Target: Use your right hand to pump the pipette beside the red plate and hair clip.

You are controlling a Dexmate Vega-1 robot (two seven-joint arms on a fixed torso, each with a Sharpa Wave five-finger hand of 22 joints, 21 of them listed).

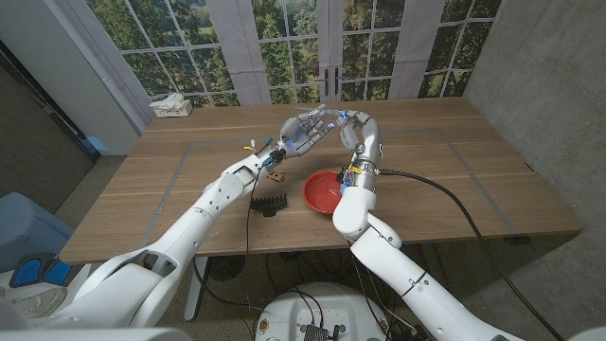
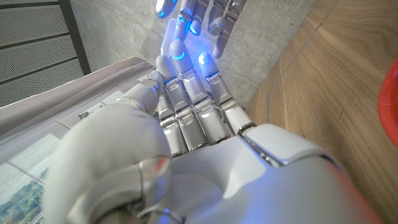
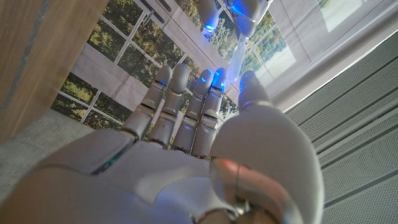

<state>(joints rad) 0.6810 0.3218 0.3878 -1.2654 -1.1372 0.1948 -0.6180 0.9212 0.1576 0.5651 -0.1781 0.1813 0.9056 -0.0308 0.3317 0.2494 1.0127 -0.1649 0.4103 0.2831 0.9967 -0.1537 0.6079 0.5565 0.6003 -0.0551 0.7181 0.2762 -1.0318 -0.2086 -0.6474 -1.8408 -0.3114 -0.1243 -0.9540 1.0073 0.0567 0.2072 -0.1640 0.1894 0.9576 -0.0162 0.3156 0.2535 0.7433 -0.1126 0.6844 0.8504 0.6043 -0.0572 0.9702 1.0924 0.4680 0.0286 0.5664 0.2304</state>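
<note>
Both hands are raised above the table's middle with their fingertips meeting. A clear pipette (image 3: 239, 55) spans the gap between them. My left hand (image 1: 301, 133) pinches one end with its fingertips (image 3: 235, 11). My right hand (image 1: 362, 129) takes the other end between thumb and finger (image 3: 247, 84), its other fingers reaching up beside it. In the left wrist view my left hand (image 2: 186, 106) stretches toward the right hand's fingertips (image 2: 189, 15). The red plate (image 1: 322, 194) lies on the table below the hands, with the black hair clip (image 1: 270, 204) to its left.
A small brown object (image 1: 276, 173) lies behind the hair clip. A tissue box (image 1: 170, 105) stands at the table's far left corner. The red plate's rim (image 2: 392, 93) shows in the left wrist view. A black cable (image 1: 445, 194) crosses the table from my right arm.
</note>
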